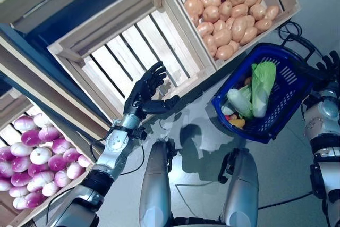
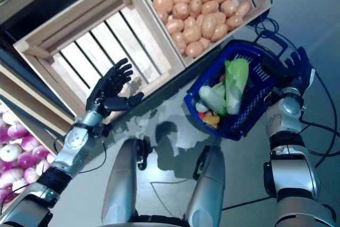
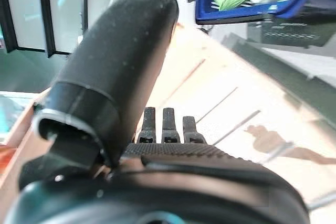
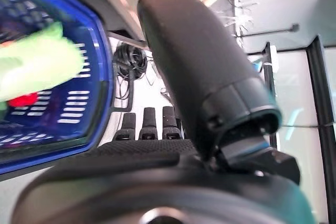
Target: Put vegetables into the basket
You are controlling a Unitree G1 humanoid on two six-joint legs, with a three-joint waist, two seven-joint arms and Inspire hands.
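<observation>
Blue plastic basket (image 1: 287,97) stands on the right, just beside the right hand (image 2: 297,65); I cannot tell if those fingers grip its handle; green leafy vegetables (image 1: 260,86) and small red and yellow ones lie inside; the left hand (image 1: 149,91) is in front of the empty wooden crate (image 1: 127,41), fingers spread, holding nothing; potatoes (image 1: 228,11) fill the far crate; purple onions (image 1: 32,163) sit at the near left.

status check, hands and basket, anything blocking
Left hand open, empty, over empty wooden crate. Right hand at blue plastic basket handle, grip unclear. Greens inside. Nothing blocking.
</observation>
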